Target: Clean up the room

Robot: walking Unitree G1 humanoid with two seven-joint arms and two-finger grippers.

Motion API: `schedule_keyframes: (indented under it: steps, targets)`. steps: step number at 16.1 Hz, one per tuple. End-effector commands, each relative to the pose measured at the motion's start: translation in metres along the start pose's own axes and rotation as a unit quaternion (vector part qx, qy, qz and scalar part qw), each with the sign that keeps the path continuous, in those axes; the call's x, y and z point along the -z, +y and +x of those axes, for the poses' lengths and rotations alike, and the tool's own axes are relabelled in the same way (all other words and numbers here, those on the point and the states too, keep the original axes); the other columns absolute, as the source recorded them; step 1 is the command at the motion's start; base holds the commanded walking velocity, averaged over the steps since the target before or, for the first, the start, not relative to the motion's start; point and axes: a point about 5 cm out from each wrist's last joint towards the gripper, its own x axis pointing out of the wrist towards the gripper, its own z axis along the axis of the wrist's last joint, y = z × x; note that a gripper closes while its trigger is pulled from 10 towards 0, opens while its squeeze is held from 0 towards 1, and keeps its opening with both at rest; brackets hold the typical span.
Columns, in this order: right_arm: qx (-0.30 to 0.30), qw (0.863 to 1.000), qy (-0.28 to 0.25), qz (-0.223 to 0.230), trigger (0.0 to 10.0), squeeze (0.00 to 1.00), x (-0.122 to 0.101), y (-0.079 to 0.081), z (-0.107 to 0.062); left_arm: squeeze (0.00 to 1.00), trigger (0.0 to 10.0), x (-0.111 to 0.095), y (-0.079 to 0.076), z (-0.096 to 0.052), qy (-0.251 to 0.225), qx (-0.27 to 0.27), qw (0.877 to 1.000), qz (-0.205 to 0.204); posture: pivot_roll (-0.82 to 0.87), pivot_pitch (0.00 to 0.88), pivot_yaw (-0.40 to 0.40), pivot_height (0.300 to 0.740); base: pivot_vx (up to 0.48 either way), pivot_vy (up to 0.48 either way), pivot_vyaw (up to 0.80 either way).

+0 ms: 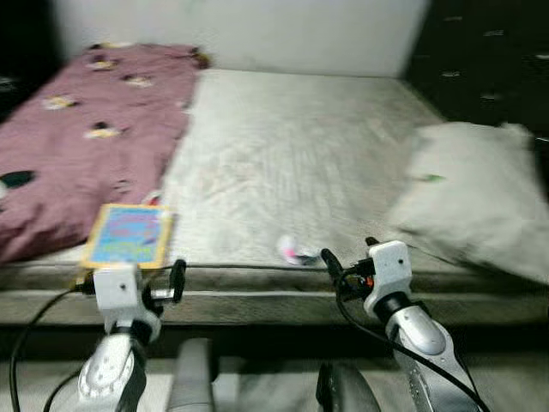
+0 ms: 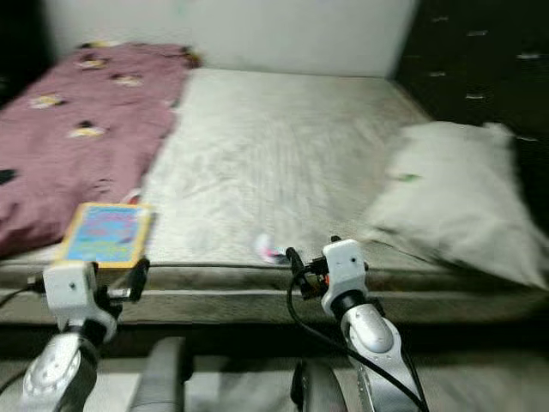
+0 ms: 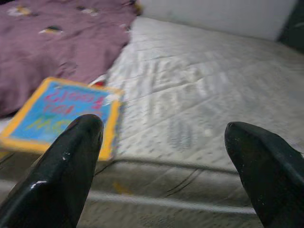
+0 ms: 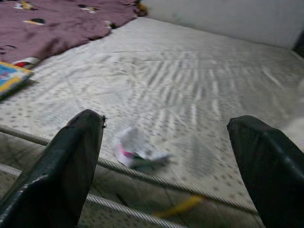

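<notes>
The crumpled wrapper (image 4: 135, 151) lies on the bare mattress (image 1: 300, 163) right at its near edge, white with a pink patch, and my right gripper (image 4: 166, 166) sits just short of it with both fingers spread wide and nothing between them. To its left, also on the near edge, a blue book with a yellow border (image 1: 129, 235) rests flat, partly against the purple blanket (image 1: 86, 129) that is bunched over the left side of the bed. My left gripper (image 3: 161, 166) faces that book, jaws released and empty as well. A pale pillow (image 1: 472, 197) lies on the right side, overhanging the mattress edge a little. As I read it, the tidying has hardly begun: the scrap, the book, the rumpled blanket and the pillow all look like work left to do. I see no bin, basket or box here, so I cannot tell where the scrap should go.
</notes>
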Motion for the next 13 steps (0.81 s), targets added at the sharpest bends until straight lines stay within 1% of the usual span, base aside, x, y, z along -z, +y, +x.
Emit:
schedule_keyframes:
  steps: [1,2,3,8,11,12,13]
  targets:
    - [0.002,1.0,-0.006,-0.005,10.0,0.0,-0.0032,-0.0028,0.0003,0.0,10.0,-0.004,-0.0056,-0.001,-0.012,0.012,1.0,0.001,-0.02,0.012,-0.051,0.583,0.0,0.0,0.0]
    - [0.001,1.0,-0.006,-0.005,10.0,0.0,-0.0032,-0.0026,0.0003,0.0,10.0,-0.0044,-0.0064,-0.0013,-0.014,0.017,1.0,0.003,-0.02,0.012,-0.052,0.583,0.0,0.0,0.0]
    - [0.001,1.0,-0.006,-0.007,10.0,0.0,-0.0032,-0.0025,0.0006,0.0,10.0,-0.0046,-0.0073,-0.0014,-0.016,0.023,1.0,0.002,-0.02,0.012,-0.052,0.583,0.296,0.0,0.0]
    - [-0.002,1.0,-0.007,-0.011,10.0,0.0,-0.0038,-0.003,0.0014,0.0,10.0,-0.0052,-0.0095,-0.0017,-0.017,0.031,0.999,0.003,-0.02,0.017,-0.053,0.583,0.392,0.0,0.0]
    - [-0.003,1.0,-0.009,-0.01,10.0,0.0,-0.0044,-0.003,0.0023,0.0,10.0,-0.0056,-0.0095,-0.0009,-0.018,0.031,0.999,0.002,-0.02,0.022,-0.055,0.583,0.4,0.0,0.46]
    - [-0.001,1.0,-0.008,-0.007,10.0,0.0,-0.0041,-0.0034,0.0025,0.0,10.0,-0.0054,-0.0094,-0.0006,-0.017,0.03,0.999,0.002,-0.02,0.022,-0.055,0.583,0.296,0.0,0.0]
    - [0.0,1.0,-0.009,-0.003,10.0,0.0,-0.0043,-0.0037,0.0028,0.0,10.0,-0.0048,-0.0086,0.0,-0.014,0.027,1.0,0.002,-0.02,0.024,-0.055,0.583,0.0,0.0,0.0]
